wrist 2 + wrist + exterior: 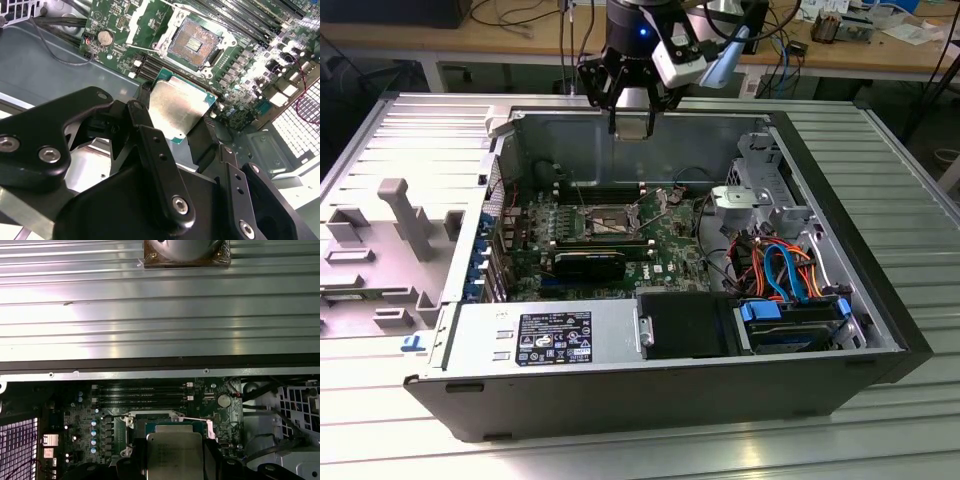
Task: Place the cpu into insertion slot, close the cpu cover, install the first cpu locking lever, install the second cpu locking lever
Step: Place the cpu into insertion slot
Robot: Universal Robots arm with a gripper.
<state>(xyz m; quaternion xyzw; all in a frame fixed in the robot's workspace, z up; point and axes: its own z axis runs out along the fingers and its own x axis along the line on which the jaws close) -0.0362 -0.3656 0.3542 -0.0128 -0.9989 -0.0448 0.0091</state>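
My gripper (632, 122) hangs over the open computer case, above its back wall, shut on the cpu (635, 125). In both wrist views the cpu (177, 110) (175, 455) is a flat silvery square with a green edge, pinched between the two black fingers (150, 135). Lower down on the green motherboard, the insertion slot (605, 222) (192, 45) lies bare, its dark contact field exposed. In the first wrist view the chip hides part of the insertion slot (140, 426). A silvery frame (136, 22), apparently the cpu cover, is swung away beside the socket.
A long black graphics card (590, 265) lies just in front of the socket, with memory slots (145, 392) behind it. The power supply (550, 335) fills the case front. A drive bay with blue and orange cables (785, 270) sits on the exterior view's right. A grey moulded tray (380, 240) lies outside.
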